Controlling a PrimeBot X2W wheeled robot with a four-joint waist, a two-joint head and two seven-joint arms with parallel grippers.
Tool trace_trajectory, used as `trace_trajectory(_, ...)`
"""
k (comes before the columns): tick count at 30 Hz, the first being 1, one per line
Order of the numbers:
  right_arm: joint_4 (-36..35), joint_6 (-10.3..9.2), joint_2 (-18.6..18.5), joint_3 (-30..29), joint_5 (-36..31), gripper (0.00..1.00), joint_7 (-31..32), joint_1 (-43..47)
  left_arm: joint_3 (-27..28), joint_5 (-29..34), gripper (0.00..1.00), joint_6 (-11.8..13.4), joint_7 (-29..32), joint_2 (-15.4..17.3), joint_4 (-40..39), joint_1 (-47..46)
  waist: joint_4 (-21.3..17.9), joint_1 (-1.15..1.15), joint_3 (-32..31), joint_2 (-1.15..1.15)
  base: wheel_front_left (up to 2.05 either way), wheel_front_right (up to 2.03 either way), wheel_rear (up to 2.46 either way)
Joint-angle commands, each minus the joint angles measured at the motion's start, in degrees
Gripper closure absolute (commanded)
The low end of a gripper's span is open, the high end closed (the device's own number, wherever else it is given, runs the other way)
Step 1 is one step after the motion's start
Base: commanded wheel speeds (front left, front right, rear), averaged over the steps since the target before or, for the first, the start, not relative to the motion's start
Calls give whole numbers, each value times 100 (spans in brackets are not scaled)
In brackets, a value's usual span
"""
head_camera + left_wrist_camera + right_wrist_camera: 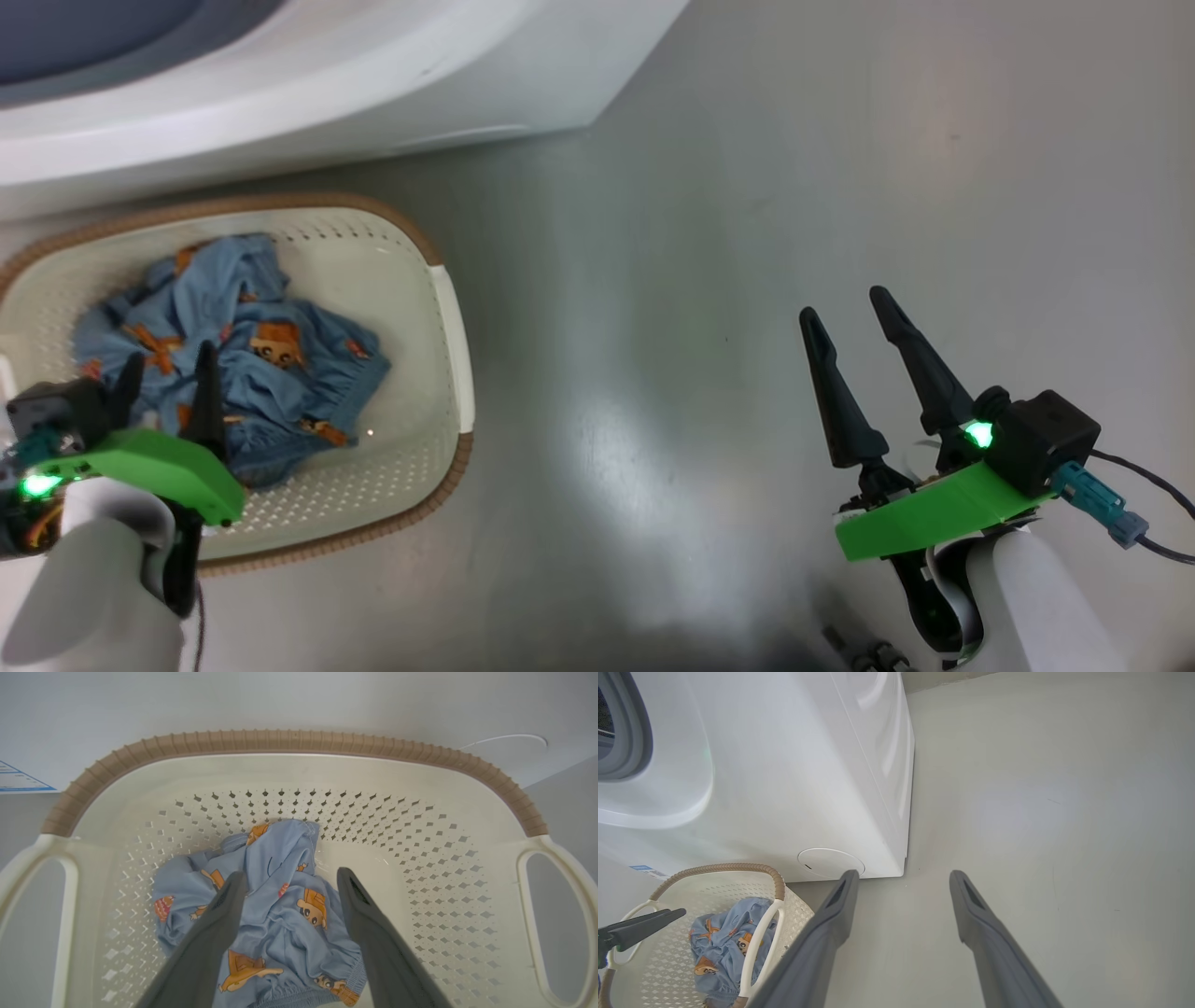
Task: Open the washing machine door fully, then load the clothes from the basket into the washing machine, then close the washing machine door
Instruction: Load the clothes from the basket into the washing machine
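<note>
The cream basket (450, 308) with its brown rim sits on the floor in front of the white washing machine (373, 84). The blue printed clothes (252, 364) lie crumpled in the basket. My left gripper (168, 359) hovers open just above them, both fingers over the heap. The left wrist view looks down into the basket (289, 739), where that gripper (290, 873) is spread over the clothes (285, 919) with nothing held. My right gripper (843, 303) stands open over bare floor to the right. The washing machine door is out of view.
The right wrist view takes in the washing machine's front (784, 765), its grey gasket (630, 742), a round cover (830, 862) low down, the basket (724, 868) and my right gripper (903, 873). Grey floor spreads to the right. A cable (1148, 485) trails from the right wrist.
</note>
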Motion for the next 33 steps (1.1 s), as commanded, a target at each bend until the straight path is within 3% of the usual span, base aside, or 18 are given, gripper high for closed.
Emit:
trace_trajectory(1,-150,9,41,150,-61,0,-67,56,46,-131,0,-16,5,301,149,-63,-145,0,259,0,0,0,0)
trace_trajectory(13,-251,9,73,170,-63,0,-67,-7,-585,-602,0,-17,512,637,1099,-947,-249,0,723,0,0,0,0)
trace_trajectory(33,-373,9,90,274,17,0,-68,25,-1014,-325,0,203,1288,958,2081,-1886,-497,0,1121,0,0,0,0)
